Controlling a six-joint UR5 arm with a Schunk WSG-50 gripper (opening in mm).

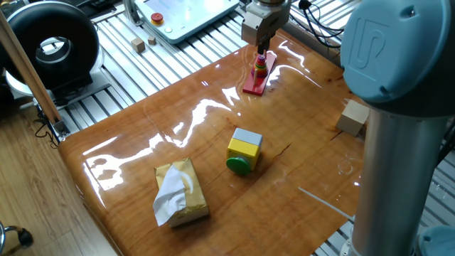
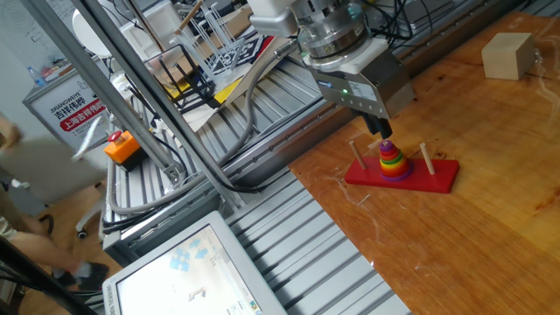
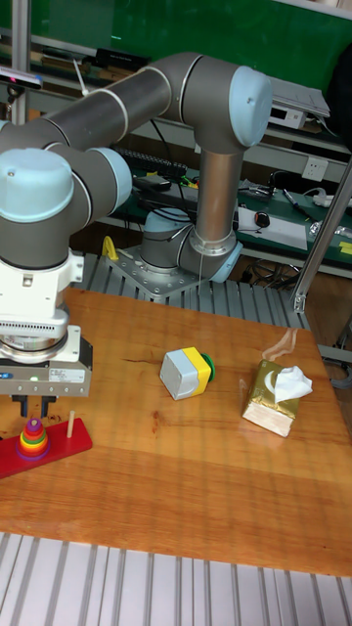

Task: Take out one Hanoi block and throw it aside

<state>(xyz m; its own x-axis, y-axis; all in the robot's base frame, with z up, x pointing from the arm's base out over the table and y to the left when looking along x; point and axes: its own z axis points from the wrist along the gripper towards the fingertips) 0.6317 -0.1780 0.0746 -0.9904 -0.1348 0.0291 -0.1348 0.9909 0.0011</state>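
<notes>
The peg tower (image 2: 393, 162) stands on a red base (image 2: 437, 175) with two bare pegs beside it, near the table's far corner. At its top sits the Hanoi block (image 2: 388, 146), a tiny ring, also seen in the tall fixed view (image 3: 33, 424). My gripper (image 3: 33, 405) hangs straight above the tower, open, its dark fingers (image 3: 20, 403) spread to either side of the peg tip. Nothing is between them. The same gripper (image 1: 261, 50) shows just over the stack (image 1: 261, 65), its tips (image 2: 386, 136) close to the top ring.
A grey, yellow and green cube (image 1: 244, 151) and a gold tissue pack (image 1: 180, 190) lie mid-table. A pale wooden block (image 1: 353, 117) sits near the right edge. Small wooden cubes (image 1: 137, 45) rest on the slatted metal bench beyond the table. The robot's column (image 1: 398, 142) fills the right foreground.
</notes>
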